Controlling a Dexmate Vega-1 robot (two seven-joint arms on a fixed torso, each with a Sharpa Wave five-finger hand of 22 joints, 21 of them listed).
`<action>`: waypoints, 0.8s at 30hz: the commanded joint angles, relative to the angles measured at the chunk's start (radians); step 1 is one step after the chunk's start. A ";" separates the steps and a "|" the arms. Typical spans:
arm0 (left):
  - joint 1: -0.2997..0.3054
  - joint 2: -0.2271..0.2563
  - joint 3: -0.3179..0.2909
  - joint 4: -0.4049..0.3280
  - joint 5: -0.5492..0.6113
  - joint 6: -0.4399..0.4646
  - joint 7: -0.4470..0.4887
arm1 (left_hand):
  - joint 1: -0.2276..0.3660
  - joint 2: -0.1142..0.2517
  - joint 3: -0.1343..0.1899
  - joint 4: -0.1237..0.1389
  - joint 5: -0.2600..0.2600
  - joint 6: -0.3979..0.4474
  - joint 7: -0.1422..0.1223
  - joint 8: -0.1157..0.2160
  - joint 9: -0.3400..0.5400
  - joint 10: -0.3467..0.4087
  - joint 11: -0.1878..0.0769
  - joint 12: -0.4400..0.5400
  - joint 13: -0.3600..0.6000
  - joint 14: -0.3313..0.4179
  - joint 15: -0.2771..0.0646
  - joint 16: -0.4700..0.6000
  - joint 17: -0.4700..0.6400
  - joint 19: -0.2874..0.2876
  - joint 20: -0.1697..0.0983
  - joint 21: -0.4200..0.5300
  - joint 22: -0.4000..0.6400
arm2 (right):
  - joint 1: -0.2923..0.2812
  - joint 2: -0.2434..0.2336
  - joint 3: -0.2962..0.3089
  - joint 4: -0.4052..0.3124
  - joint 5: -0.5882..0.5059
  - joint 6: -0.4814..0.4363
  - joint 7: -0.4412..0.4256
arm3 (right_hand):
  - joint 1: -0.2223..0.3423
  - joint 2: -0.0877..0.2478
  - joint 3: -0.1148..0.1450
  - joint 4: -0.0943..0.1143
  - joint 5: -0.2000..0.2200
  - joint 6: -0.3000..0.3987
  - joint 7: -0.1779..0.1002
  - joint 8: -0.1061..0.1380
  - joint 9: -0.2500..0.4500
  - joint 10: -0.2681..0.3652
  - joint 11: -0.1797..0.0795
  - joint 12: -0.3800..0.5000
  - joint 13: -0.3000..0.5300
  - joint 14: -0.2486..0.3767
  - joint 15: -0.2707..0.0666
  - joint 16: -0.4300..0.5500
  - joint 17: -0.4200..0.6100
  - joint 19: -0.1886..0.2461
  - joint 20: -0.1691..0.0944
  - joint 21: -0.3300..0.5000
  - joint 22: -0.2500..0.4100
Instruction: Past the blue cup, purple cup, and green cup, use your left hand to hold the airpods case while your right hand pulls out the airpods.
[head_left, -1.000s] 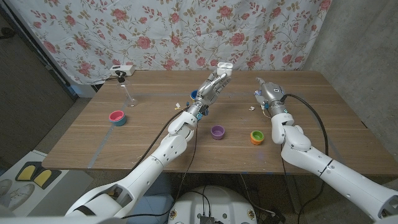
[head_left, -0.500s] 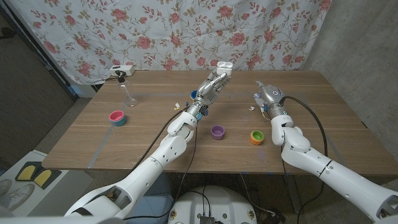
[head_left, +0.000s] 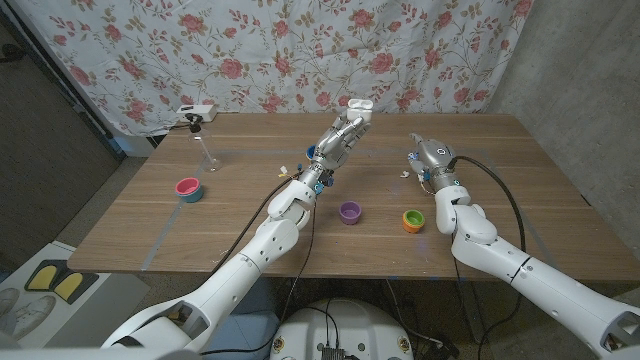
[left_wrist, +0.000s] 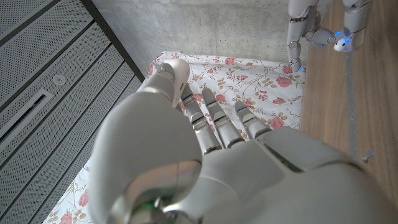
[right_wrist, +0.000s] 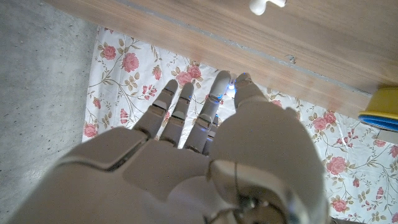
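My left robot hand (head_left: 340, 138) is raised above the tabletop (head_left: 240, 215), beyond the purple cup (head_left: 349, 212), and it holds the airpods case (head_left: 361, 104) up at its fingertips, so the holding half of the job looks done. The case is white and appears to have its lid open, though it is too small for me to be sure, and I cannot tell whether any earbud sits inside it.

My right robot hand (head_left: 428, 154) is beyond the green cup (head_left: 412, 220), low over the tabletop, thumb and index finger pinched together on a small white earbud. It is well apart from the case, off to the purple cup's right side, while the case is up beyond that cup. A small white piece (head_left: 405, 174) lies on the wood just beside my right robot hand; it may be an earbud, but I cannot make it out.

The blue cup (head_left: 312, 153) stands beyond the purple cup, partly hidden behind my left wrist.

What is left, as I judge it, is bringing my right robot hand across to the case and drawing out any airpod still inside.
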 joint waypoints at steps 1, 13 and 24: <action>0.002 0.003 -0.003 -0.001 -0.003 0.002 0.005 | 0.002 0.007 0.002 -0.004 0.004 0.003 -0.004 0.004 0.003 0.051 -0.044 0.004 0.168 0.024 -0.036 -0.002 0.004 0.000 0.001 0.002 0.002 | 0.013 0.005 -0.004 0.029 0.023 0.030 0.016 | -0.002 0.005 -0.003 0.000 0.000 0.007 -0.003 -0.004 0.003 0.000 -0.003 0.009 0.000 0.000 -0.174 -0.002 0.000 0.003 -0.005 0.001 0.000; -0.004 -0.001 0.001 0.003 0.000 0.001 0.002 | 0.001 0.007 0.002 -0.004 0.004 0.003 -0.004 0.006 0.002 0.051 -0.044 0.002 0.167 0.024 -0.036 -0.002 0.004 0.000 0.000 0.002 0.002 | 0.011 0.003 0.022 0.032 0.089 0.057 0.050 | -0.002 0.006 -0.006 0.000 0.000 0.008 -0.004 -0.004 0.003 -0.001 -0.003 0.011 -0.001 -0.002 -0.175 -0.005 0.000 0.005 -0.008 0.001 0.000; -0.003 0.000 0.002 -0.002 0.002 0.001 0.003 | 0.001 0.008 0.002 -0.004 0.004 0.003 -0.004 0.006 0.001 0.053 -0.044 0.002 0.168 0.024 -0.036 -0.002 0.005 0.001 0.000 0.002 0.002 | 0.005 -0.007 0.032 0.026 0.127 0.060 0.073 | -0.006 0.009 -0.010 0.004 0.000 0.006 -0.004 -0.006 0.003 -0.001 -0.003 0.015 -0.002 -0.004 -0.172 -0.008 0.000 0.003 -0.010 -0.001 0.000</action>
